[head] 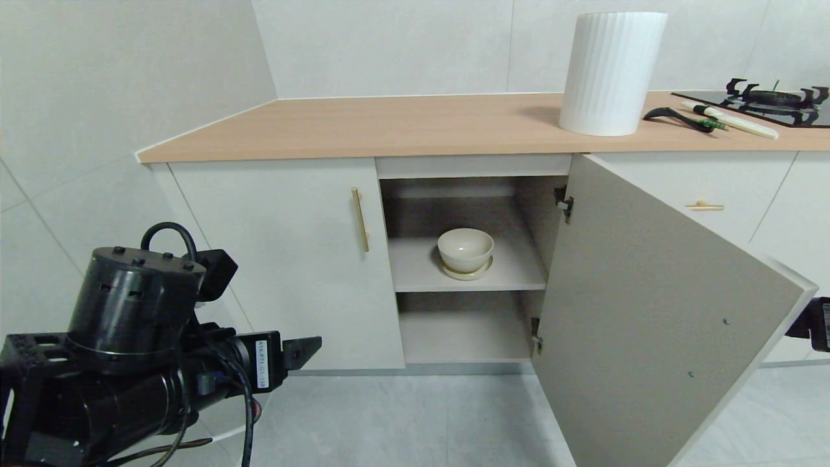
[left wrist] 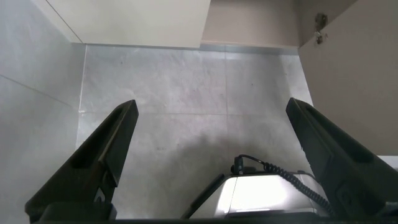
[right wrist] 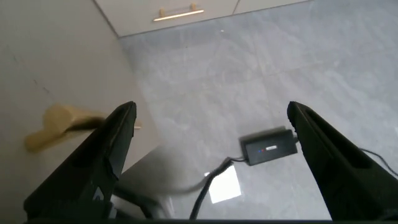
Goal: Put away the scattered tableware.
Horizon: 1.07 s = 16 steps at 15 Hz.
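A cream bowl (head: 465,248) rests on a small plate (head: 465,272) on the upper shelf of the open cabinet (head: 467,272). On the counter at the far right lie a black spoon (head: 677,118) and a pale utensil with a green band (head: 733,121). My left gripper (head: 301,350) hangs low at the left, in front of the shut cabinet door; in the left wrist view it (left wrist: 211,107) is open over bare floor, holding nothing. My right gripper (right wrist: 212,110) is also open and holding nothing, beside the open door's outer face and its gold handle (right wrist: 53,124).
The cabinet door (head: 648,311) stands swung out toward me at the right. A tall white ribbed cylinder (head: 611,72) stands on the wooden counter (head: 389,126), a gas hob (head: 775,97) beyond it. A black box with a cable (right wrist: 268,146) lies on the floor.
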Motion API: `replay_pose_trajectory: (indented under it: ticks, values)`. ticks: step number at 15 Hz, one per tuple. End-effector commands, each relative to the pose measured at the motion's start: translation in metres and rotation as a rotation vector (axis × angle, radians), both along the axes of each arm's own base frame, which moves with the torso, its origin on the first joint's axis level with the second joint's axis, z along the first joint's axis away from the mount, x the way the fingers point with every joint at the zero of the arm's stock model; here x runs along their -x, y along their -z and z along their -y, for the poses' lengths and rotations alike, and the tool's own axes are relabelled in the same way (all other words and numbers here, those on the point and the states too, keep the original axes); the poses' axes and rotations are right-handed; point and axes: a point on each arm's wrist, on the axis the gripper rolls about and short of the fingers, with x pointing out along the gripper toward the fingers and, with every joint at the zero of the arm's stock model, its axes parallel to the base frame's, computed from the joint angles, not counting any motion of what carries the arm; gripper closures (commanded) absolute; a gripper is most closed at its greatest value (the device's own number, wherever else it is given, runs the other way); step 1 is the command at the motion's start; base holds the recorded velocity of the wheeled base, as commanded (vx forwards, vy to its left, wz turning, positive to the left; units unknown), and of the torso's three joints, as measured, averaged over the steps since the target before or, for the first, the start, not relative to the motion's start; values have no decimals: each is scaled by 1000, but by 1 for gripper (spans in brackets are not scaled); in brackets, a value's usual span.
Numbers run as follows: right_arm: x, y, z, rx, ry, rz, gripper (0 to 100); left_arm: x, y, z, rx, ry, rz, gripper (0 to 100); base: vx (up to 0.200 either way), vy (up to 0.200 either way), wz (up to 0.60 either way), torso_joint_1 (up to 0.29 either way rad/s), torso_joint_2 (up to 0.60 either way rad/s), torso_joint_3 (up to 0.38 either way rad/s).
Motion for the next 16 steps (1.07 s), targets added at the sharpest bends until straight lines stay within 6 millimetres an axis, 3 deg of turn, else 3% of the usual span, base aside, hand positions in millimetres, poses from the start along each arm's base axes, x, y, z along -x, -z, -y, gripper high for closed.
replay_pose_trajectory:
  ticks: [1,12,16]
  values:
    - [-1,1,-15,-45,-41,12,0,0,0,0,0,0,1,0,0,0,0,0,0,0]
    - [-6,14,-80,-213,-223,30,0,0,-1,0,3,1,2,0,0,0,0,0,0,0]
    - [-24,21,-102,-221,-282,59,0,1,-2,0,4,0,9,0,0,0,0,0,0,0]
